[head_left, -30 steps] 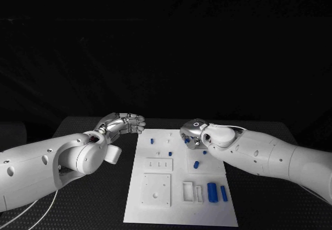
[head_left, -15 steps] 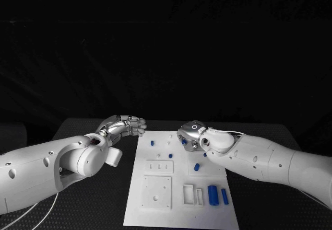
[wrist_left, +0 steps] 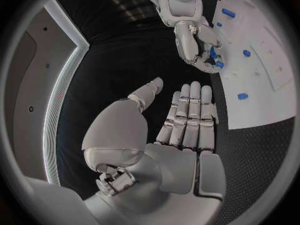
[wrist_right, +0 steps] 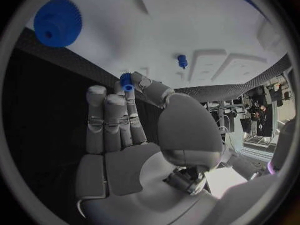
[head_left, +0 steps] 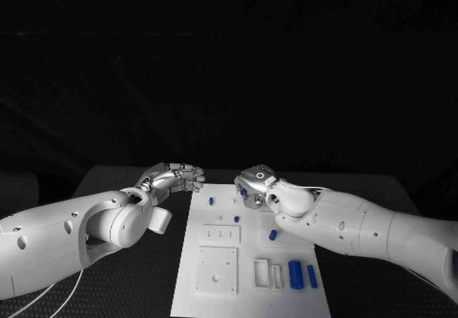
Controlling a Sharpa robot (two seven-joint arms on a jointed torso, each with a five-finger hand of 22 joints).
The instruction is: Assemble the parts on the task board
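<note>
The white task board [head_left: 250,255] lies in the middle of the table. My right hand [head_left: 254,187] hovers over its far end and pinches a small blue part [wrist_right: 127,81] between thumb and fingertip. Below that hand the board [wrist_right: 187,15] carries a blue gear [wrist_right: 57,21] and a small blue peg [wrist_right: 182,61]. My left hand [head_left: 177,177] hangs just off the board's far left corner, fingers straight and thumb apart [wrist_left: 181,120], holding nothing. Other blue parts stand on the board: a peg [head_left: 211,200], a small one [head_left: 235,218], one mid-board [head_left: 273,234], and two cylinders [head_left: 296,274] near the front.
White raised blocks and slots [head_left: 216,265] take up the board's near left half. Black table [head_left: 143,285] runs on both sides of the board. My two hands are close together at the far end, with a narrow gap between them.
My right hand has shifted left over the board's far end, still pinching the small blue part. The left hand has crept slightly farther along the board's left edge.
</note>
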